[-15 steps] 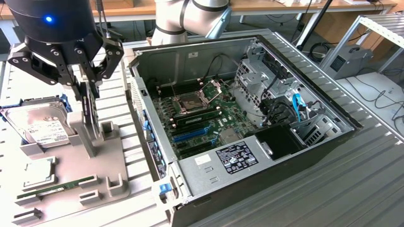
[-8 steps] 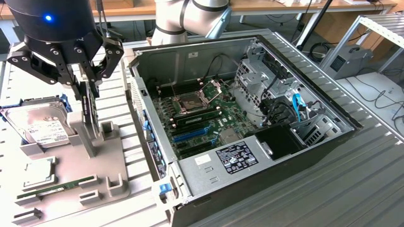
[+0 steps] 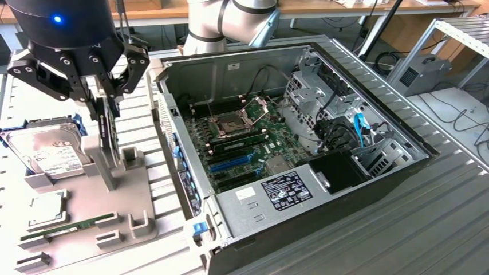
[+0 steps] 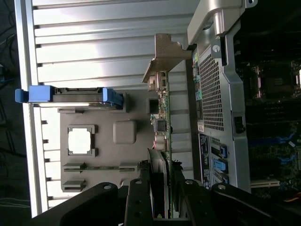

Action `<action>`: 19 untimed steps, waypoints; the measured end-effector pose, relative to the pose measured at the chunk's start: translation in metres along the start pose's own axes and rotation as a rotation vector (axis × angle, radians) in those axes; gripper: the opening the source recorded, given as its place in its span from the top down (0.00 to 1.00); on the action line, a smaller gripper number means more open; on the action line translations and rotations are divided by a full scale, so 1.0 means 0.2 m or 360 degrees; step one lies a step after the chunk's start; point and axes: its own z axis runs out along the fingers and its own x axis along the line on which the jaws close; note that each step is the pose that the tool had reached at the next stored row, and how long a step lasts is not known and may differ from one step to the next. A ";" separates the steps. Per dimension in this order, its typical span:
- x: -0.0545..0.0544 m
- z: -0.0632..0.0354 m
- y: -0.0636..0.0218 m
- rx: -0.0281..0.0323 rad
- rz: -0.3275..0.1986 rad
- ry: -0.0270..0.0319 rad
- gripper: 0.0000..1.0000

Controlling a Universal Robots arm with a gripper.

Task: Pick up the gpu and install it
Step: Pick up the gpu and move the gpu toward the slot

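The gpu hangs edge-on as a thin dark card between my fingers, over the grey fixture at the exterior view's left. My gripper is shut on it from above. The wrist view shows the gpu edge-on: green board, small chips and a silver end bracket at its far end. My gripper clamps the card from both sides with black fingers. I cannot tell whether the card's lower edge still touches the fixture's post. The open computer case lies to the exterior view's right, its motherboard exposed.
On the fixture lie a silver hard drive with blue rails, a CPU and a RAM stick. Blue slots sit on the motherboard near the case's left wall. The case's perforated rear panel is close beside the card.
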 end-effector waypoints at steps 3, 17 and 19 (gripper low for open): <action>0.00 -0.003 0.000 0.00001 0.0000 0.00000 0.71; 0.00 -0.022 0.002 0.00001 0.0000 0.00000 0.71; 0.00 -0.025 0.002 0.00001 0.0000 0.00001 0.71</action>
